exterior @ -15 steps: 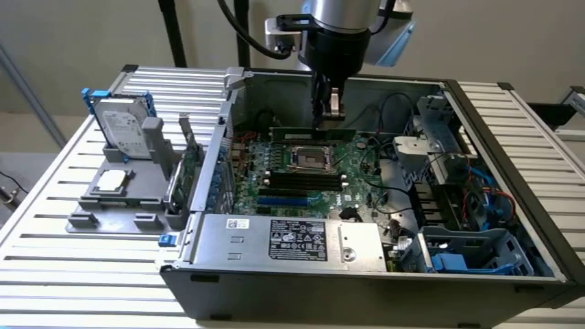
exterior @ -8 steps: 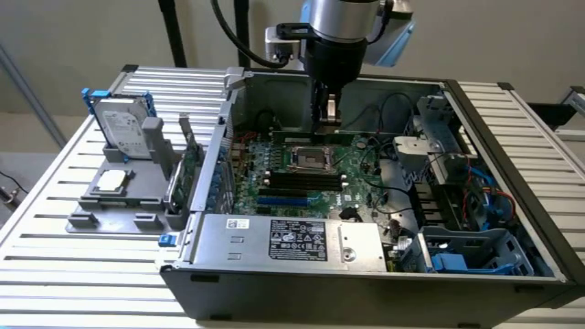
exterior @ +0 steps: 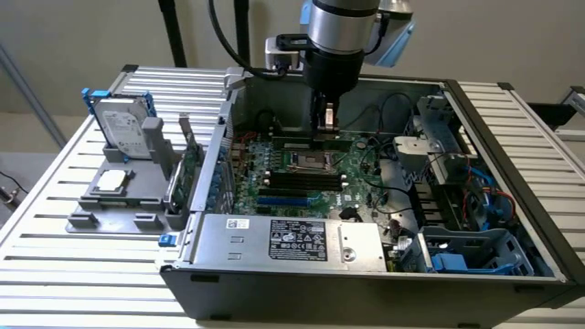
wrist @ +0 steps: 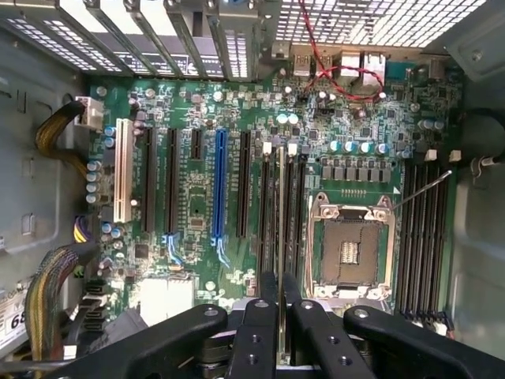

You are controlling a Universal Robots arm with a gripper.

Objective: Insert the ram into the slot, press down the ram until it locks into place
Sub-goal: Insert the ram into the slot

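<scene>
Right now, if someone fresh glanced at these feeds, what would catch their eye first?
The arm stands inside the open computer case, its gripper clamped on the ram, held edge-on over the black memory slots beside the bare CPU socket. Next comes the hard drive standing in a grey fixture at the exterior view's left.

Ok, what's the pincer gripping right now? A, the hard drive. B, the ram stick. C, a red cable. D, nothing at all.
B: the ram runs edge-on between the closed pincer, above the black memory slots beside the processor socket; the hard drive stands outside the case.
</scene>
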